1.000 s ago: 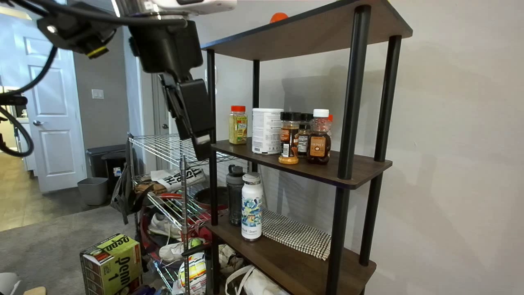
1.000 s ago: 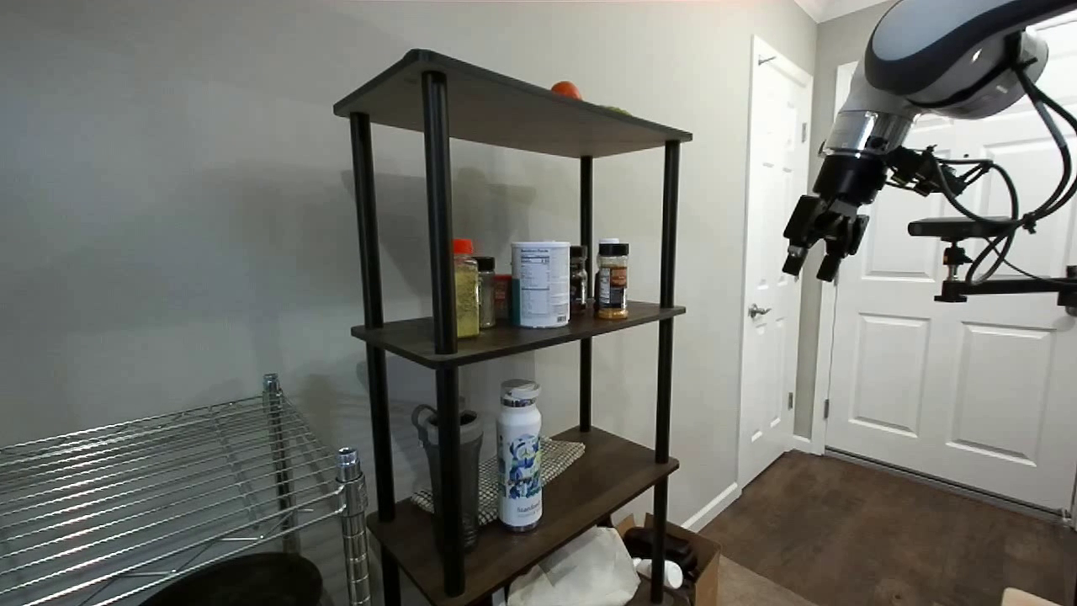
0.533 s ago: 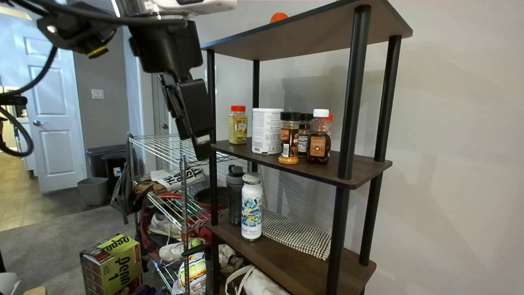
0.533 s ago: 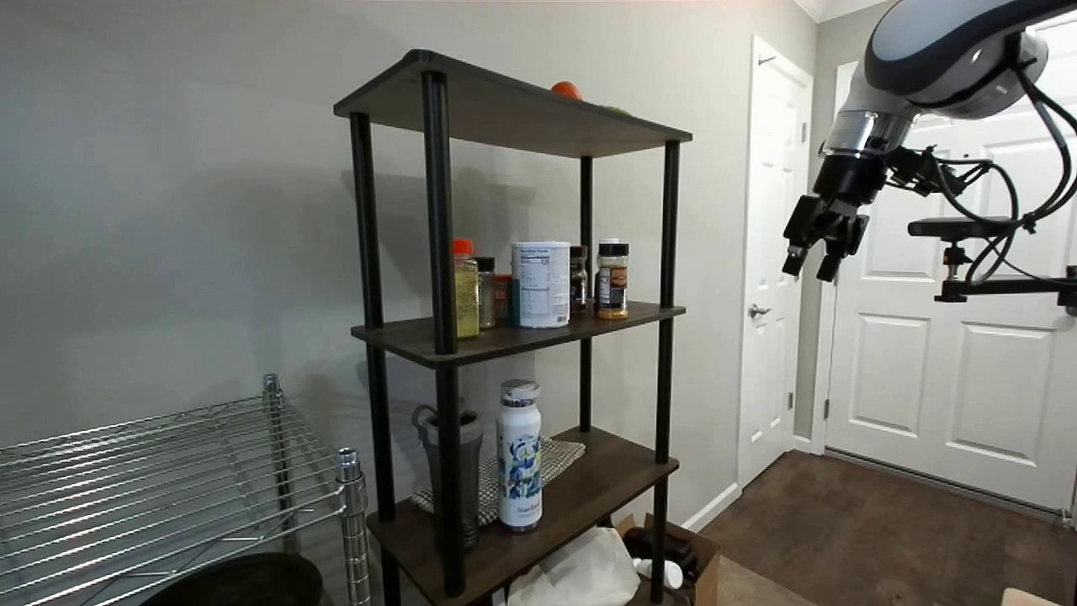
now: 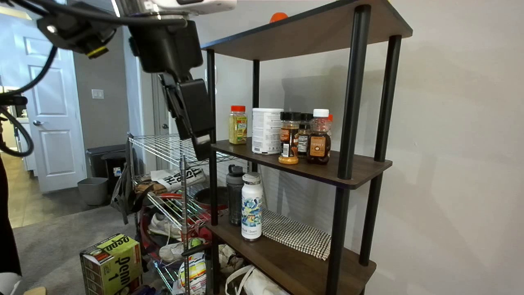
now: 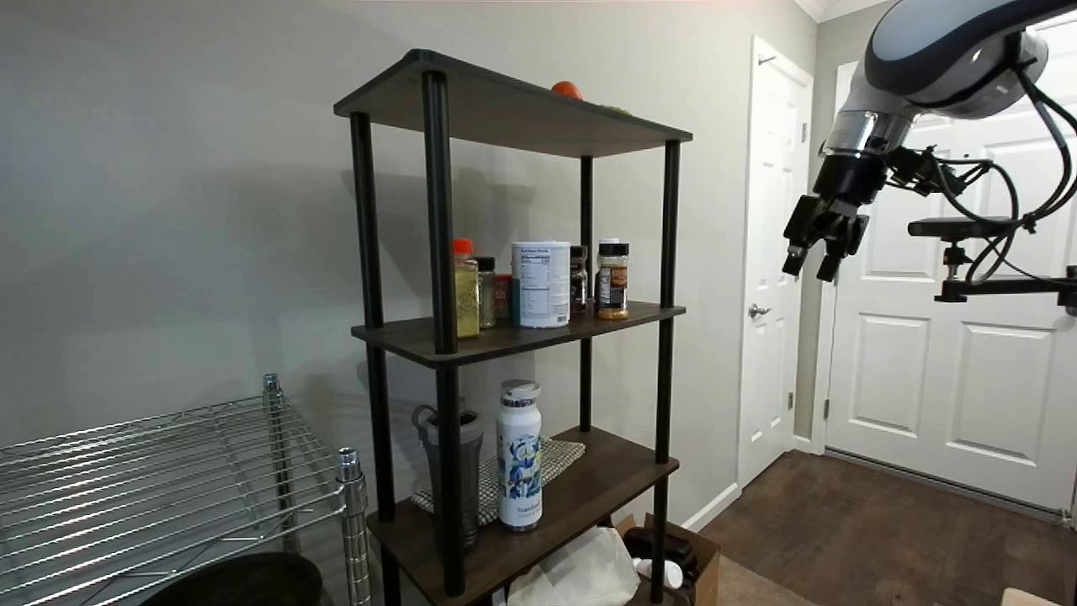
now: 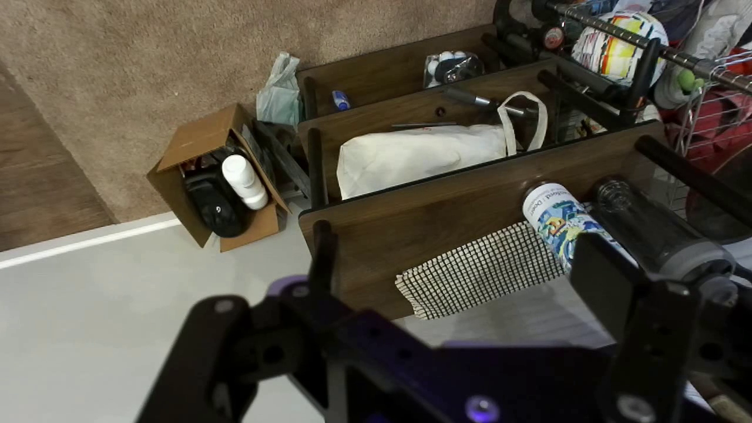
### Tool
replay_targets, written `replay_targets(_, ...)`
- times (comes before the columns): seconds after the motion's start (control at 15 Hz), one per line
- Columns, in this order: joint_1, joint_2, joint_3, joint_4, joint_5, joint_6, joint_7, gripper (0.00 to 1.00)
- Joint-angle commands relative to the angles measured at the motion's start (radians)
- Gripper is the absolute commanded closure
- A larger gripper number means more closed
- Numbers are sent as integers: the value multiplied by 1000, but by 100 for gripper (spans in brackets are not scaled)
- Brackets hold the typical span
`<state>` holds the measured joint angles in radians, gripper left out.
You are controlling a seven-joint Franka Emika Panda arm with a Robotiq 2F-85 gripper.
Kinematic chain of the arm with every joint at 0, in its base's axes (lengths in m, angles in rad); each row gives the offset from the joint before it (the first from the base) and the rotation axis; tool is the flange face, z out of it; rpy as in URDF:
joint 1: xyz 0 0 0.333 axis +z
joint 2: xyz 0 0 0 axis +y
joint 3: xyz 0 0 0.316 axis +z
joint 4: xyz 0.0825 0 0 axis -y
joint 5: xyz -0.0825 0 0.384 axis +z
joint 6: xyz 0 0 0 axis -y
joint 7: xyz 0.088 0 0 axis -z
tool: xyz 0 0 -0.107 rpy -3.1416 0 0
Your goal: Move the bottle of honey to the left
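Squat amber honey bottle [image 5: 319, 143] is mostly hidden, in an exterior view, by clear black-capped jar [image 6: 613, 284]; black gripper [image 6: 810, 264], at jar's three o'clock, is spread wide, unloaded.

Both exterior views face the shelf [image 5: 311, 37], wrist's downward.

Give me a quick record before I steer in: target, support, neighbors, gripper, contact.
target: honey bottle, upright, white cap, orange label
support: second shelf from the top
neighbors: front black-capped jar, then white canister, leftward of it in an exterior view
gripper: open, empty
contact: none between gripper and honey bottle
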<state>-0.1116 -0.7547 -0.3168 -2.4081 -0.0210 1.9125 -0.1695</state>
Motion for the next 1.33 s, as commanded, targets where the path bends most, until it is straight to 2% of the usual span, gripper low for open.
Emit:
replay_targets(0.0, -22, 6, 15, 2, 15, -1, -13, 0)
replay_targets(0.47, -36, -6, 24, -4, 2, 1, 3, 0)
replay_targets(0.6, -59, -2, 42, -25, -23, 70, 29, 0)
replay_targets(0.8, 18, 95, 6, -39, 85, 283, -10, 0)
replay_targets(1.07, 133, 247, 14, -29, 223, 601, -47, 0)
replay_targets(1.27, 208, 344, 6, 4, 288, 764, -90, 0)
